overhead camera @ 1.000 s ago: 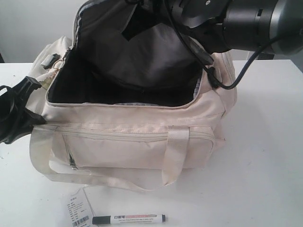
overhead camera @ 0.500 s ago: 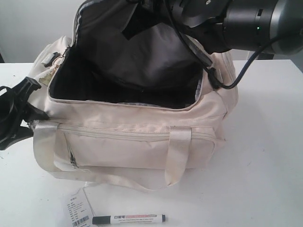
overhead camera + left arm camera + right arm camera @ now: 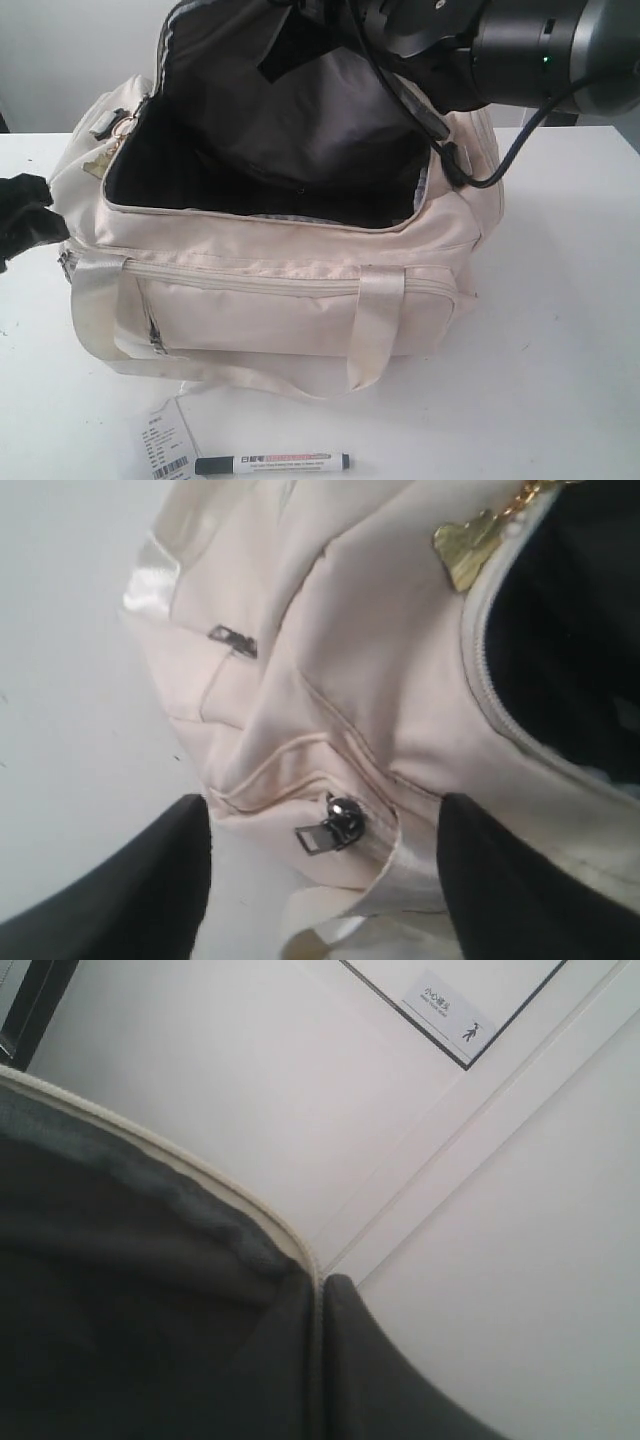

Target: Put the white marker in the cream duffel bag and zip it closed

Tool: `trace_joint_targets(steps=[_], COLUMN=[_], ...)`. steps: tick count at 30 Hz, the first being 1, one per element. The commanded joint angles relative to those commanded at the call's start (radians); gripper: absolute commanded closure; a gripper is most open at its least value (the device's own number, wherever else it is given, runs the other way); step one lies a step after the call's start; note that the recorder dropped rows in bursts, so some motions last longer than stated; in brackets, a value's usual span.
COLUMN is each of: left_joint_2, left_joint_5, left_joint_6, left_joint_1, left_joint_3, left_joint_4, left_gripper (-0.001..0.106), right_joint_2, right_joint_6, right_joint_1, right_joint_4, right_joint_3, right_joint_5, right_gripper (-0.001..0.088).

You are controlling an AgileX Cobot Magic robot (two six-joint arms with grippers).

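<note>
**Bag open, marker not in yet**

The white marker (image 3: pixel 272 462) lies flat on the tabletop (image 3: pixel 560 350) in front of the cream duffel bag (image 3: pixel 290 300), just beside a paper tag (image 3: pixel 165 447). The left gripper (image 3: pixel 325 860) is spread wide at the end of the bag, with a small zipper pull (image 3: pixel 335 825) between its fingers, and it holds nothing. The right gripper (image 3: pixel 325 1360) is up at the raised flap (image 3: pixel 300 110), and it is pinching it. If the flap drops, it could cover the hole and block the marker. The marker is thin and round, so a bad pinch could make it roll away. The gripper might grab the paper tag by mistake. A bump from the left gripper could shove the bag onto the marker.
</note>
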Motion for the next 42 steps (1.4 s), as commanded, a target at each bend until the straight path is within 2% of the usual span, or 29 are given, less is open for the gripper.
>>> trace_joint_targets(steps=[3,6,9,18,22,24,27,30,31,32,34,35,37,42], left_joint_2=[-0.062,-0.127,-0.168,-0.175,-0.159,-0.147,-0.106,-0.085,-0.078,-0.075,-0.047,-0.033,-0.004,0.075], left_joint_5=[0.022,0.045,0.045,0.047,0.045,0.050,0.145,0.191,0.219,0.235,0.320,0.339,0.349,0.389], left_joint_6=[0.143,0.302,0.372,0.488,0.619,0.642,0.654,0.724,0.829,0.874,1.088,1.140,1.211,1.283], left_joint_1=[0.000,0.000,0.000,-0.002,-0.002,-0.002,-0.002,-0.006,-0.027,-0.040,-0.108,-0.134,-0.187,-0.328], left_joint_3=[0.000,0.000,0.000,0.000,-0.011,-0.030,-0.089,-0.127,-0.142,-0.147,-0.172,-0.178,-0.177,-0.177], left_joint_4=[0.061,0.063,0.063,0.028,0.036,0.042,0.051,-0.092,-0.197,-0.244,-0.439,-0.480,-0.518,-0.527], left_gripper=[0.061,0.085,0.105,0.105,0.105,0.105,0.105,0.105,0.105,0.105,0.105,0.105,0.105,0.105], right_joint_2=[0.000,0.000,0.000,0.000,0.000,0.000,0.000,0.000,0.000,0.000,0.000,0.000,0.000,0.000], right_joint_6=[0.000,0.000,0.000,0.000,0.000,0.000,0.000,0.000,0.000,0.000,0.000,0.000,0.000,0.000], right_joint_1=[0.000,0.000,0.000,0.000,0.000,0.000,0.000,0.000,0.000,0.000,0.000,0.000,0.000,0.000], right_joint_4=[0.000,0.000,0.000,0.000,0.000,0.000,0.000,0.000,0.000,0.000,0.000,0.000,0.000,0.000], right_joint_3=[0.000,0.000,0.000,0.000,0.000,0.000,0.000,0.000,0.000,0.000,0.000,0.000,0.000,0.000], right_joint_5=[0.000,0.000,0.000,0.000,0.000,0.000,0.000,0.000,0.000,0.000,0.000,0.000,0.000,0.000], right_gripper=[0.0868,0.0868,0.0868,0.0868,0.0868,0.0868,0.0868,0.0868,0.0868,0.0868,0.0868,0.0868,0.0868,0.0868])
